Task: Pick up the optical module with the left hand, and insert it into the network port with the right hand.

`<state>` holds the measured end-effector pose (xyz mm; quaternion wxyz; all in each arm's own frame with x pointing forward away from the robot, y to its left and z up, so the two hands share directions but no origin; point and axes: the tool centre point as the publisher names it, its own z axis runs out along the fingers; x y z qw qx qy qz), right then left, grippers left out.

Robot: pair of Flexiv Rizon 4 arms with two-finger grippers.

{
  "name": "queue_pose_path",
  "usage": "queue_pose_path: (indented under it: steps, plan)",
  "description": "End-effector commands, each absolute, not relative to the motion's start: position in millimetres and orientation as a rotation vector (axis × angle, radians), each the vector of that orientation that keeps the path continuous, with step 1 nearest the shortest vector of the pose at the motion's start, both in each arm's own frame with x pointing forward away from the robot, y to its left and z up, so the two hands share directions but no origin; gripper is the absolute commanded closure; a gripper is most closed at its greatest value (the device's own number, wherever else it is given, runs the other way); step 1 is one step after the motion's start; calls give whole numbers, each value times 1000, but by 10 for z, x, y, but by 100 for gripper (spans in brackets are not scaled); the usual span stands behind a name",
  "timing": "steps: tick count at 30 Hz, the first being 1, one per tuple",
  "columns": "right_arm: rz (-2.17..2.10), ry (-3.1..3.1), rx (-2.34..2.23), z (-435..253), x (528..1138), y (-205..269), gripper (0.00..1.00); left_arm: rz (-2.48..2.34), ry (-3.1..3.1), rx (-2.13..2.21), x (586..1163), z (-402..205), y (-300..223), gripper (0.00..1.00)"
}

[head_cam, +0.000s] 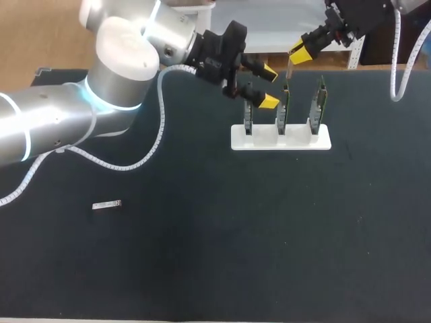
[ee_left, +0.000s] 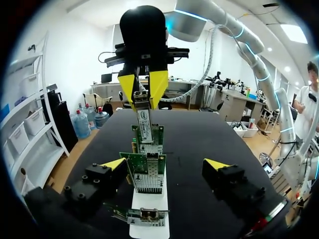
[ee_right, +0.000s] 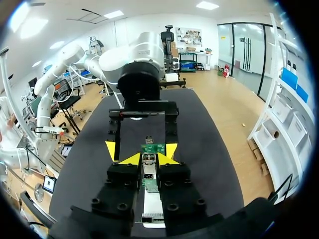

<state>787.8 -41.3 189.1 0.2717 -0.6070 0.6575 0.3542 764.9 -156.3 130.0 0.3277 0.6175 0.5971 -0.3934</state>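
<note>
My right gripper [head_cam: 300, 52] is shut on the slim metal optical module [head_cam: 288, 69], which hangs upright just above the middle one of three green network cards [head_cam: 283, 102] in a white stand [head_cam: 281, 136]. In the right wrist view the module [ee_right: 148, 169] sits between my closed fingers, pointing down at a card [ee_right: 153, 148]. My left gripper [head_cam: 269, 86] is open and empty, level with the cards' tops by the left card [head_cam: 248, 116]. In the left wrist view its open fingers [ee_left: 114, 163] flank the nearest card [ee_left: 147, 172], with the module [ee_left: 144, 122] beyond.
A small silver piece [head_cam: 106, 204] lies alone on the black table [head_cam: 236, 256] at the left. The white stand [ee_left: 149, 209] runs away from my left gripper, cards in a row. My left arm's cable loops over the table to the left of the stand.
</note>
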Motion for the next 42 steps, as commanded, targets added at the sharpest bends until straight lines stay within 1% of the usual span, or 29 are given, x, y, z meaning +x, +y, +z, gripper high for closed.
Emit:
queue_pose_path:
  steps: [1, 42]
  plan:
    - [956, 1768, -1633, 1888, 7877, -418, 100, -1048, 1568, 1616, 7669, 1304, -1572, 0]
    - [961, 1763, -1636, 1897, 7876, -429, 100, -1030, 1598, 1675, 7660, 1274, -1576, 0]
